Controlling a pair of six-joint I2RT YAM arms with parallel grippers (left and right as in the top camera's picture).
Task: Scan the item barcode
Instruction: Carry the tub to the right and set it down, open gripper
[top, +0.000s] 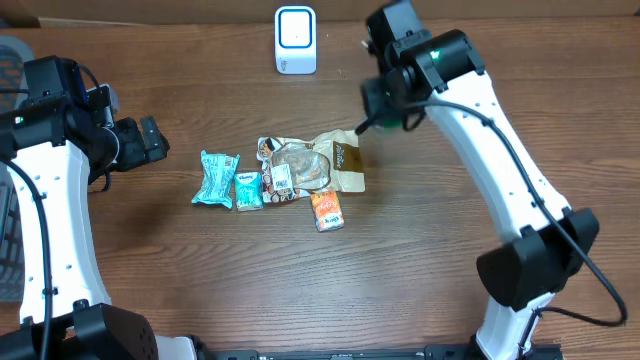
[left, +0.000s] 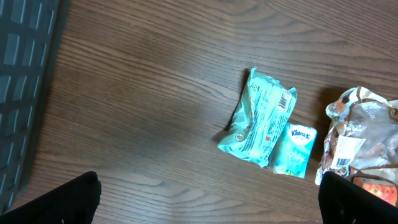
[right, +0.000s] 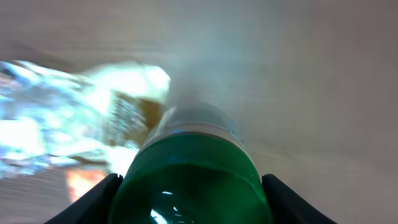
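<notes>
Right pincer (right: 189, 202) grips a green bottle (right: 186, 165); its barcode should squarely face the white scanner (top: 295, 40). Left pincer (top: 152, 140) hangs open.

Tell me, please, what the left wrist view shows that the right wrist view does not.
Only the left wrist view: the teal snack packet, the Kleenex pack beside it, and a dark gridded object at the left edge. Only the right wrist view: a green bottle held in the right gripper. Both: the wooden table and the crinkly clear bag, blurred in the right wrist view.
</notes>
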